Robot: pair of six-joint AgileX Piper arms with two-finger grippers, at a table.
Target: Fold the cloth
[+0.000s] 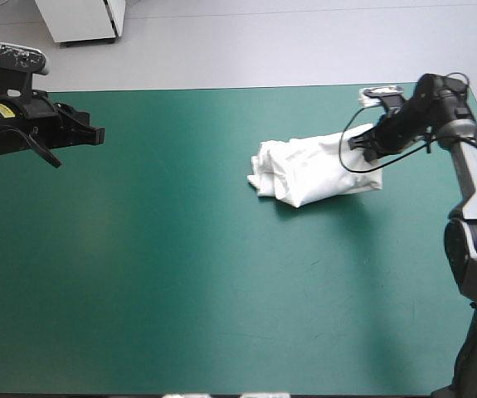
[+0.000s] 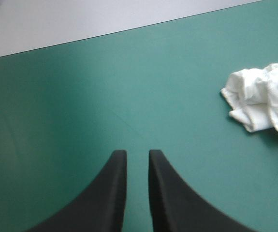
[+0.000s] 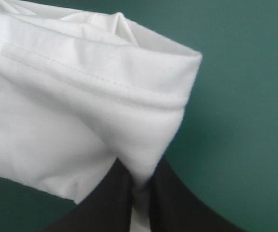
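Though a yellow label (image 1: 4, 110) sits on the left arm, its writing is too small to read. The T-shirt (image 1: 313, 170) is a white crumpled bundle on the table (image 1: 138, 274), right of the table's middle and nearer its far edge than its near one. The right gripper (image 1: 356, 143), over the table's right side, pinches the bundle's end nearest the table's right edge. In the right wrist view its black fingers (image 3: 177, 203) stand almost together with a fold of hemmed, stitched cloth (image 3: 80, 96) between them at the right gripper (image 3: 139, 186). The left gripper (image 1: 97, 134) hangs above the table's left side, well apart from the T-shirt (image 2: 264, 99). In the left wrist view the left gripper (image 2: 136, 153) has its tips drawn close, only a thin slit of teal-green cover between, holding nothing.
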